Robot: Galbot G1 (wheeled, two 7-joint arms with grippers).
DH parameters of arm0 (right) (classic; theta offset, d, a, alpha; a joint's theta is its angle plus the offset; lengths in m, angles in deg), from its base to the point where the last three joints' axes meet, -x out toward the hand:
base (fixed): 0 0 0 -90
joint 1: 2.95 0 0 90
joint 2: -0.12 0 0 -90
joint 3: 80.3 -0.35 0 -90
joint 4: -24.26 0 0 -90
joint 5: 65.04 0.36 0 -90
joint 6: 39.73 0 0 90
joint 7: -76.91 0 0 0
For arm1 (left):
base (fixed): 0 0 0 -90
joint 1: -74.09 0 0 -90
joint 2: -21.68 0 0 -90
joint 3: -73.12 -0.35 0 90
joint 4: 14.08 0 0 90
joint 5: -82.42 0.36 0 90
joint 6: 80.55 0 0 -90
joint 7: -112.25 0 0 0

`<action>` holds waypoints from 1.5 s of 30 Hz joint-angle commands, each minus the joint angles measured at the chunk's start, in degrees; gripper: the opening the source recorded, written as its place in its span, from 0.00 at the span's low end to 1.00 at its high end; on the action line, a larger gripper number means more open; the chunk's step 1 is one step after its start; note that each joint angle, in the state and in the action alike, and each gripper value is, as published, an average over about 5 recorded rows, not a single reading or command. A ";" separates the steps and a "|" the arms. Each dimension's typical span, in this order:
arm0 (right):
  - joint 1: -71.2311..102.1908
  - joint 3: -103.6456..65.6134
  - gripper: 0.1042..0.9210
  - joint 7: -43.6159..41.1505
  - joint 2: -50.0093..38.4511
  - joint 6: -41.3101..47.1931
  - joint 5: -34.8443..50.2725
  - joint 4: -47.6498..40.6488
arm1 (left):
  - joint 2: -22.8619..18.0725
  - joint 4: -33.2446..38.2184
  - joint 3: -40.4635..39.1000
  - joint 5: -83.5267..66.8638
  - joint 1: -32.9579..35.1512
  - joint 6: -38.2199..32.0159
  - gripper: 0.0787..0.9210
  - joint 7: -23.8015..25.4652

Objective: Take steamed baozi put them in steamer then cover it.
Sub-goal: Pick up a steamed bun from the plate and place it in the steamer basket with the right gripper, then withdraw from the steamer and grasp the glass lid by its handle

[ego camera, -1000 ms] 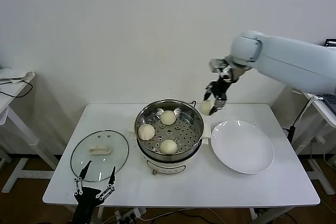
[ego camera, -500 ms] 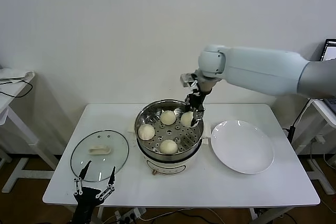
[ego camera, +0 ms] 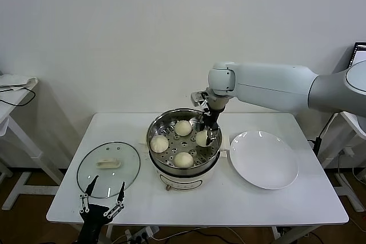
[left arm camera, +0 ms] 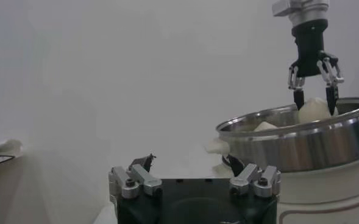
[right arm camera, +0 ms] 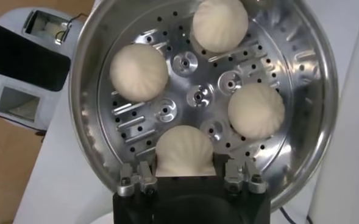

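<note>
Right hand down inside the steamer, arm reaching in over the pot's right rim, fingers pointing straight down and pinching the fourth baozi at its sides. Held just at the perforated tray on the steamer's right side, pleated top up in the head view, bun too round to show any long axis; contact with the tray cannot be told. Three more steamed baozi sitting on the tray: one toward the steamer's far side, one at its left, one at its near edge, all apart from each other, pleats up. From the right wrist, the gripped bun wedged between the two finger bases, the other three spread around the tray's centre. Steamer upright on its cream base, mid-counter, mouth open to the ceiling. Cover lying flat on the counter well left of the steamer, handle up, handle's long axis running roughly left to right. White plate just right of the steamer, bare. Left hand low at the counter's near edge, in front of the cover, fingers spread wide, holding nothing, pointing toward the far side of the counter.
</note>
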 commanded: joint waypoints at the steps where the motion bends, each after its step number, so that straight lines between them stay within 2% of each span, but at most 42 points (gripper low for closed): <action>1: 0.77 0.33 0.64 0.05 0.34 0.24 -1.05 0.07 | -0.03 0.00 0.03 -0.01 0.10 -0.02 0.88 0.03; 9: 1.53 -0.45 0.66 0.58 0.10 0.18 -2.25 -0.18 | -0.23 0.03 0.01 0.00 0.09 -0.07 0.88 0.01; 14: 1.77 -1.25 0.81 1.03 -0.22 0.08 -2.47 -0.34 | -0.26 0.19 0.27 0.00 0.19 -0.10 0.88 -0.01; 17: 1.57 -1.68 0.87 1.07 -1.09 0.05 -2.62 0.33 | -0.29 0.23 0.35 0.02 0.22 -0.09 0.88 -0.01; 23: 0.15 -5.75 0.88 1.15 -6.01 -1.00 -3.22 4.28 | -0.16 0.44 0.26 0.55 -0.06 0.11 0.88 -0.10; 26: 0.53 -10.93 0.88 3.95 -10.61 -3.24 -2.95 7.22 | 0.03 0.51 0.40 1.92 -0.77 0.19 0.88 -0.29; 29: 2.55 -16.36 0.88 15.57 -16.24 -8.84 -1.51 9.67 | 0.35 0.42 0.73 4.53 -2.16 0.41 0.88 -0.66; 34: 10.87 -24.35 0.88 49.27 -25.12 -19.22 -1.43 12.21 | 1.25 -0.49 0.51 9.74 -5.41 1.48 0.88 -1.67; 38: 25.32 -40.24 0.88 68.44 -30.49 -23.17 -2.28 13.82 | 2.03 -1.69 -0.53 14.04 -7.70 2.60 0.88 -2.86; 41: 40.33 -55.10 0.88 76.34 -32.32 -25.85 -2.25 15.08 | 2.30 -2.75 -1.44 16.31 -9.33 3.71 0.88 -3.66; 45: 60.29 -76.83 0.88 79.56 -32.12 -27.88 -2.27 16.52 | 2.62 -4.61 -2.37 18.62 -11.37 5.03 0.88 -4.39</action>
